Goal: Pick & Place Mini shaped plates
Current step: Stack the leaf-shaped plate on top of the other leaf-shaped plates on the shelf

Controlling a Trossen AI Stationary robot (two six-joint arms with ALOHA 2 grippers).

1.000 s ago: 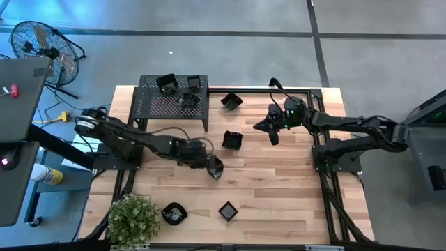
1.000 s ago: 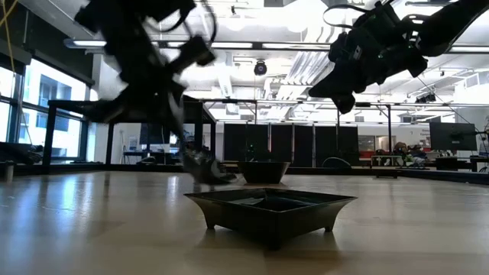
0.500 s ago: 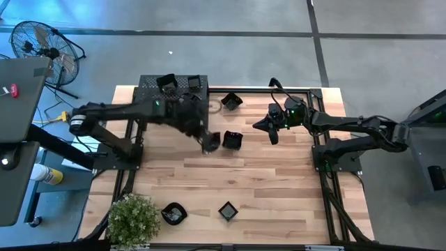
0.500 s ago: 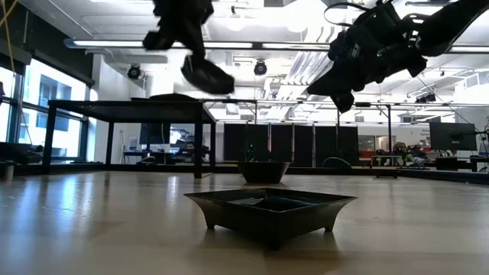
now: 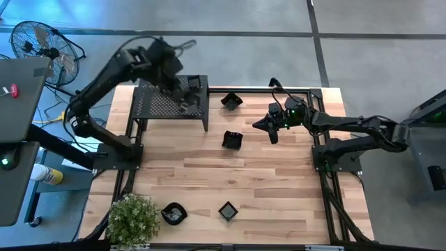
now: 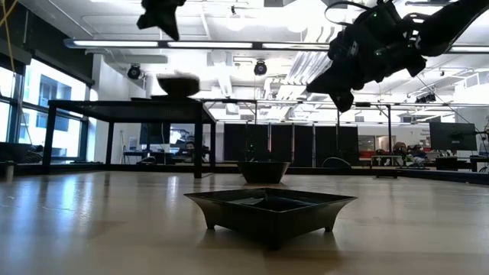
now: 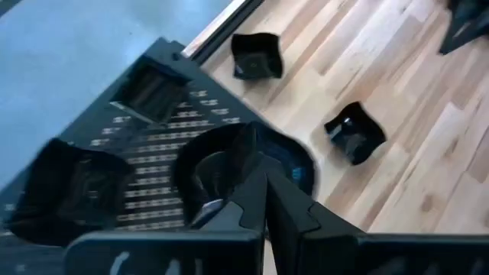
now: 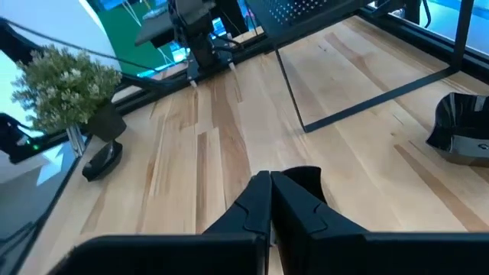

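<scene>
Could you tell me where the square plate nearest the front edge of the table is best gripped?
Probably on one raised rim of the square plate, coming straight down from above: it sits flat and upright on small feet, with flared, thin walls that the jaws can pinch.

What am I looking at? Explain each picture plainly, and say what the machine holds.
Two robot arms work at a wooden table. One picture looks straight down, one looks level across the tabletop, and two come from cameras on the wrists. Four small black plates lie on the table, more sit on the black shelf, and a plant stands at a corner. The left gripper hangs above a round plate on the shelf. The right gripper waits over the table. Neither holds anything.
</scene>
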